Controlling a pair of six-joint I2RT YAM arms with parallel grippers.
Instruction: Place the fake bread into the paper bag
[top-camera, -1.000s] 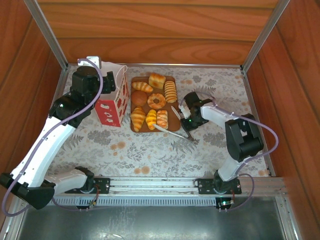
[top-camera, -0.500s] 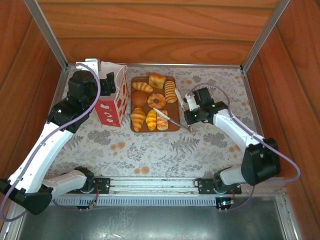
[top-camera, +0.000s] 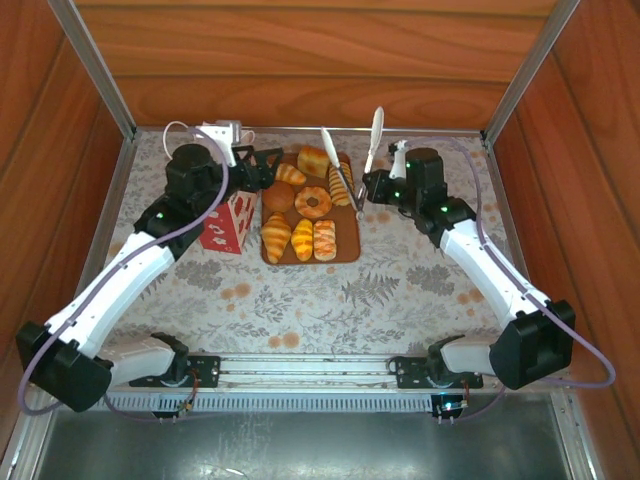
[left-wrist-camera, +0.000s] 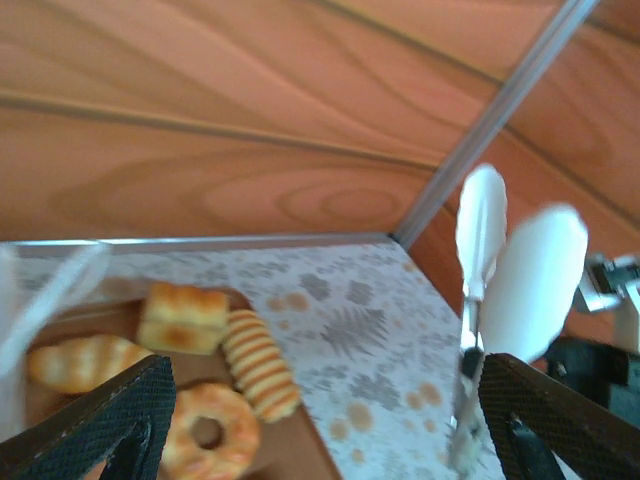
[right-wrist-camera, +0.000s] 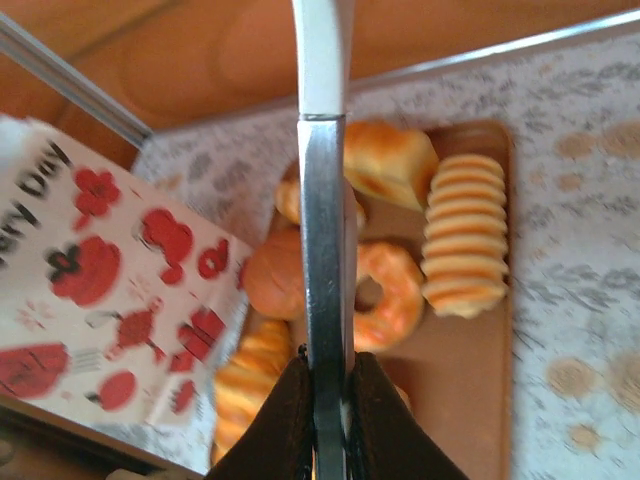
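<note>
Several pieces of fake bread (top-camera: 313, 202) lie on a brown board (top-camera: 347, 246): loaf, croissants, donut, striped rolls, round bun. The paper bag (top-camera: 226, 218), white with red marks, stands left of the board. My right gripper (top-camera: 368, 190) hovers at the board's right edge, shut on metal tongs (top-camera: 373, 140) whose white-tipped arms point up and back. In the right wrist view the tongs (right-wrist-camera: 322, 200) run up from my right gripper (right-wrist-camera: 327, 400) over the bread on the board. My left gripper (top-camera: 262, 170) is open above the bag's top, by the board's back left corner.
Wooden walls and metal rails (top-camera: 100, 80) close in the back and sides of the floral table (top-camera: 400, 290). In the left wrist view the loaf (left-wrist-camera: 183, 317), striped roll (left-wrist-camera: 260, 362) and tong tips (left-wrist-camera: 535, 280) lie ahead of my left gripper (left-wrist-camera: 320, 440).
The right arm has lifted the tongs off the board and swung them up toward the back. The left gripper has moved right, over the bag's top toward the board.
</note>
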